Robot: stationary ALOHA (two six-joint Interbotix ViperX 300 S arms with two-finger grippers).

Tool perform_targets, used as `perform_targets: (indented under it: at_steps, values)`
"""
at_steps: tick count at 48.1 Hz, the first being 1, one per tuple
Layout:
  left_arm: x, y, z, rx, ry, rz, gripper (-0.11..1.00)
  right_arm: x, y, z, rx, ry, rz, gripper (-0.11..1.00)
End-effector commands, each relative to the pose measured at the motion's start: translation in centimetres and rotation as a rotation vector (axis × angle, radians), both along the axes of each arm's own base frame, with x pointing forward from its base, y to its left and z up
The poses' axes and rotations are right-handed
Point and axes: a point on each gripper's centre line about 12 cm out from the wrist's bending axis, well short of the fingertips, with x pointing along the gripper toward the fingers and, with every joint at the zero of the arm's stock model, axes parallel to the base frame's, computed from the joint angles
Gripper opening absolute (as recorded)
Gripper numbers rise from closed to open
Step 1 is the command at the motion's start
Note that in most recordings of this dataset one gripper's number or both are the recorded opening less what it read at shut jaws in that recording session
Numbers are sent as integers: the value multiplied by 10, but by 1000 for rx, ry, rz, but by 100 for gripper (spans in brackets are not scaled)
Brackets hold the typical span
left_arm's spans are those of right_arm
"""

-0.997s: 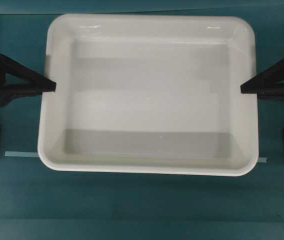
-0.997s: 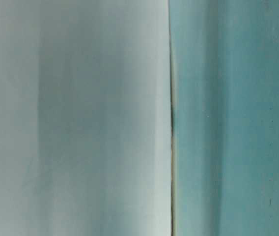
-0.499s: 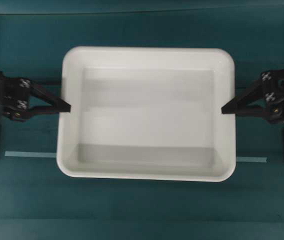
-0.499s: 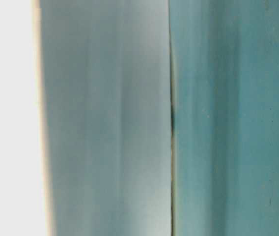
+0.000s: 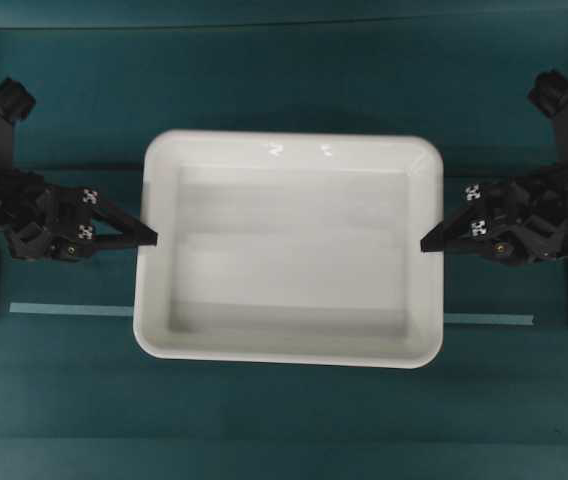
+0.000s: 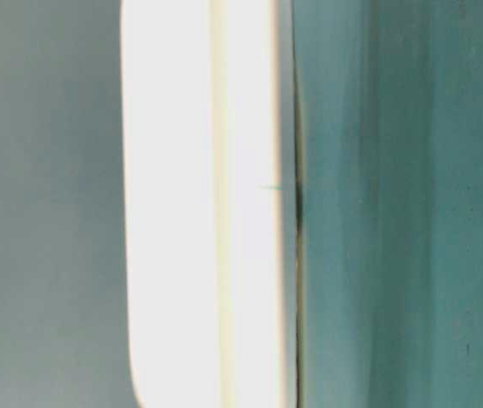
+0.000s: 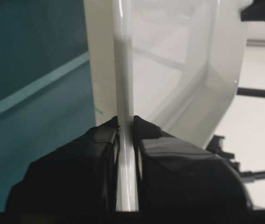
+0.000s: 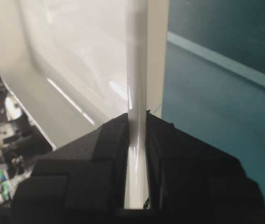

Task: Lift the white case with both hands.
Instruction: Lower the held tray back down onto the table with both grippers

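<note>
The left gripper (image 5: pixel 152 238) and right gripper (image 5: pixel 426 243) each pinch the white case (image 5: pixel 289 345) rim between their fingertips.

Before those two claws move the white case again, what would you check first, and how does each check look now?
1. Left claw clamped on the white case rim: ok.
2. Right claw clamped on the opposite rim: ok.
3. Grips roughly level with each other across the case: ok.
4. Case empty, nothing to slide: ok.
5. Case clear of the green table: ok.
6. Case held level: cannot tell.
</note>
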Motion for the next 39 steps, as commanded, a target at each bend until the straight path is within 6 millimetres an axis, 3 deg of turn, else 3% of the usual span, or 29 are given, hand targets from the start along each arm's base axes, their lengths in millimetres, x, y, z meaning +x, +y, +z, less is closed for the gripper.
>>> perform_targets:
  at_steps: [1,18,39]
  values:
    - [-1,1,-16,-10,56,8,6,1,0,-17,2,58,4,12]
    - [-12,0,-59,-19,197,11,6,3,-1,-61,-20,133,-5,10]
    - [-2,1,-99,-27,313,12,6,12,-1,-101,-45,269,36,10]
